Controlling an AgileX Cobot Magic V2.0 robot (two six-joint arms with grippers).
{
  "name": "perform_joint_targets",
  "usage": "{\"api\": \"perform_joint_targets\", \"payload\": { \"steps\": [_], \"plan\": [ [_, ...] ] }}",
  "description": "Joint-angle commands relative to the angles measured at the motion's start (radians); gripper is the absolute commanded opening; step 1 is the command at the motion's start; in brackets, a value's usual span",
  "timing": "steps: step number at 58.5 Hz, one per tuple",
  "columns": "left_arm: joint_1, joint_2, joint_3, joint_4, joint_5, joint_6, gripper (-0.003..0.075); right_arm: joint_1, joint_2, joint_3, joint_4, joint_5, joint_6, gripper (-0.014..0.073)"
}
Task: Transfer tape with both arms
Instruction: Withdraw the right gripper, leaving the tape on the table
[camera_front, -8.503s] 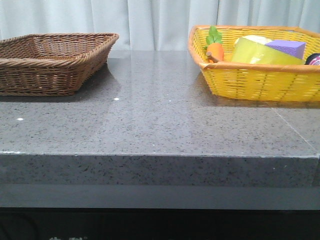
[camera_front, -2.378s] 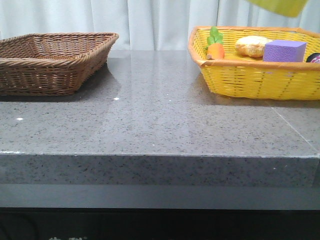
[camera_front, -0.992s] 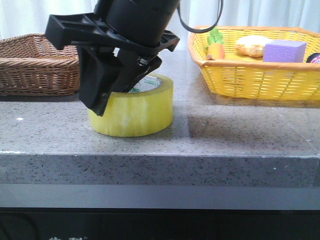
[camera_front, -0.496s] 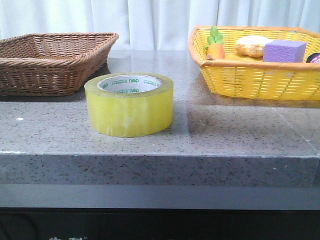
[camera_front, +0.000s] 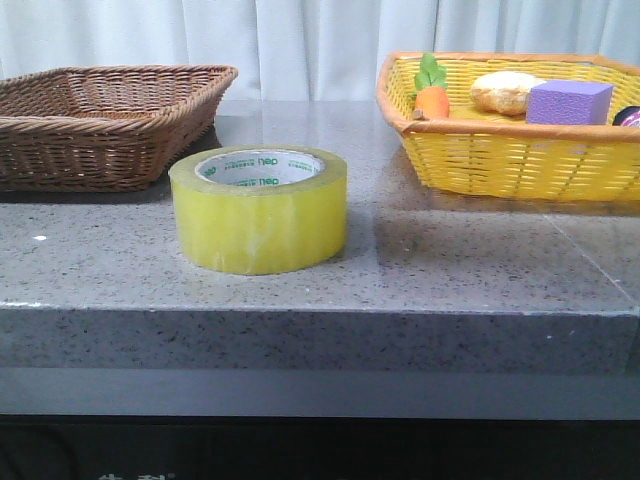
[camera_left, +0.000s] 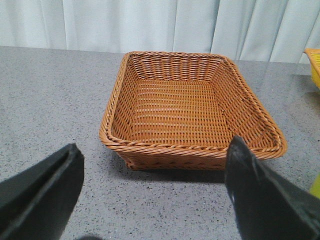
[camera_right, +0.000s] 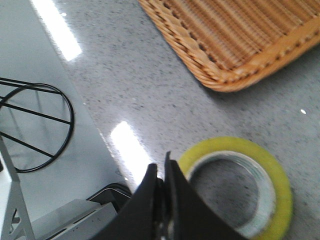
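wide translucent yellow tape (camera_front: 258, 210) roll lies flat on the table, hole up, white core w/ green lettering.

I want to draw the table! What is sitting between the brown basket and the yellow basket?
The tape stands there on the grey table, nearer the brown basket than the yellow basket. The front view shows it.

You saw a grey speckled stone table (camera_front: 450, 270) carrying three items directly: the tape (camera_front: 259, 208) lying flat near the front edge, a brown wicker basket (camera_front: 100, 125) at rear left, and a yellow wicker basket (camera_front: 510, 150) at rear right.
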Motion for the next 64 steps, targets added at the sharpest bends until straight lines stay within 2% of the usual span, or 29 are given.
{"api": "perform_joint_targets", "payload": {
  "steps": [1,9,24,32,39,64],
  "plan": [
    [0.001,0.01,-0.035,-0.002,-0.077,-0.011,0.0564,-0.058,-0.083,-0.017,0.016,-0.019,0.009,-0.009],
    [0.001,0.01,-0.035,-0.002,-0.077,-0.011,0.0564,-0.158,-0.176,0.059,0.016,-0.044,0.011,-0.0089],
    [0.001,0.01,-0.035,-0.002,-0.077,-0.011,0.0564,-0.393,-0.39,0.329,0.016,-0.16,0.011,-0.0089],
    [0.001,0.01,-0.035,-0.002,-0.077,-0.011,0.0564,-0.479,-0.501,0.466,0.016,-0.213,0.011,-0.0089],
    [0.001,0.01,-0.035,-0.002,-0.077,-0.011,0.0564,-0.515,-0.628,0.606,0.016,-0.296,0.011,-0.0089],
    [0.001,0.01,-0.035,-0.002,-0.077,-0.011,0.0564,-0.515,-1.083,1.049,0.061,-0.583,0.011,-0.0089]
  ]
}}
